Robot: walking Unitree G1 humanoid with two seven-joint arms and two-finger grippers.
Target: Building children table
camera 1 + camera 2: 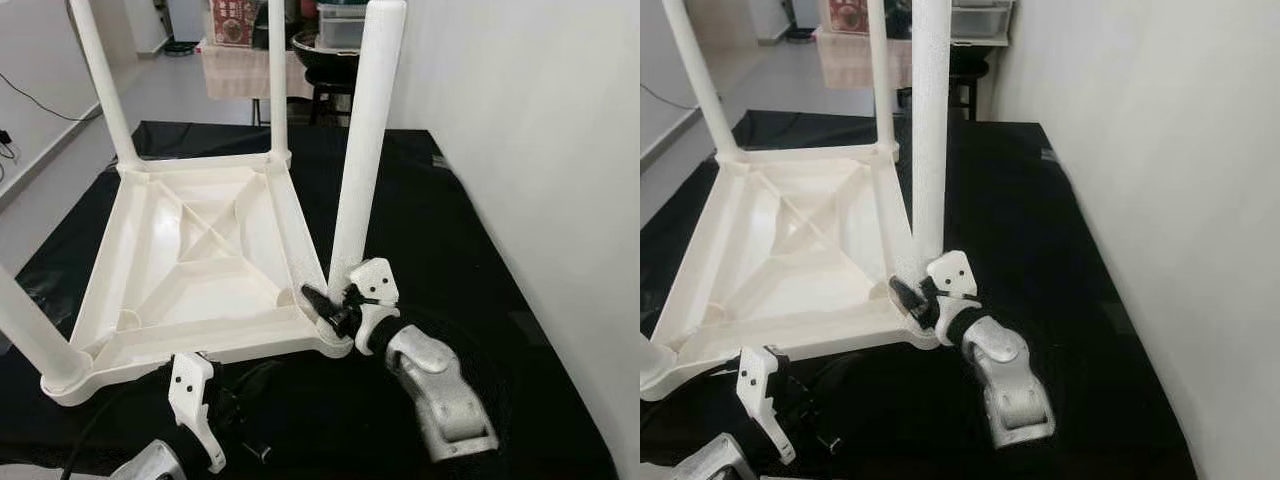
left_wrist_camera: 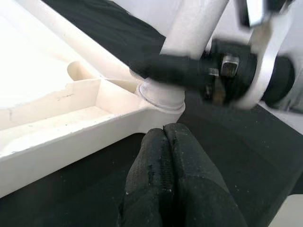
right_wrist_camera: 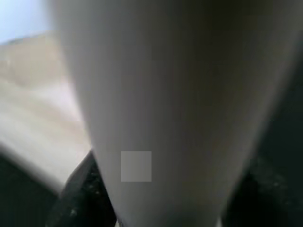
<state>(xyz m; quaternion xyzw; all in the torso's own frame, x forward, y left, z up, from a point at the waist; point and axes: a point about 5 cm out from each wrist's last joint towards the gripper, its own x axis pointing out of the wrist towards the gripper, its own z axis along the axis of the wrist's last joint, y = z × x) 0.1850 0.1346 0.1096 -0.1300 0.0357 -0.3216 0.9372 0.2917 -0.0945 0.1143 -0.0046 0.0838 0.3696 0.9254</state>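
The white plastic leg (image 1: pixel 362 150) stood in the near-right corner socket of the upturned children's table (image 1: pixel 205 260) on a black mat (image 1: pixel 470 230) — light, stiff, smooth, best gripped low. The right gripper (image 1: pixel 335 305) clasped its base; the left gripper (image 2: pixel 175 184), fingers pressed together, held nothing.

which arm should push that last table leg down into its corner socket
Right, likely. The right pincer is shut on the leg just above the corner socket. The left pincer is shut and empty, low beside the tabletop.
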